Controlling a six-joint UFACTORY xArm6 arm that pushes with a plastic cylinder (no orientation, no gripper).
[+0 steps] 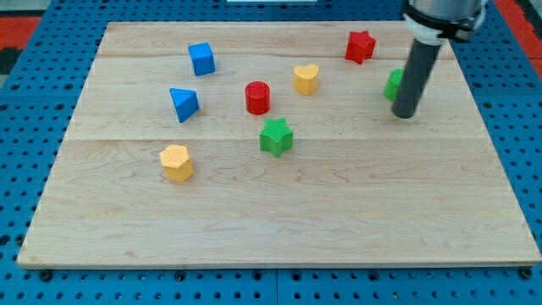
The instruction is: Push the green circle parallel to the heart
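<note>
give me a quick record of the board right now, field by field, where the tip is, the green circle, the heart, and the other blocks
tip: my tip at the view's right, just in front of the green circle
green circle: partly hidden behind the rod
heart: yellow heart, left of the green circle, apart from it
near heart: red cylinder to its left, red star above right
centre: green star
left side: blue cube, blue triangle, yellow hexagon
surface: board

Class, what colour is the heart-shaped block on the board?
Yellow. The heart shows in the one camera view, right of the red cylinder.
</note>
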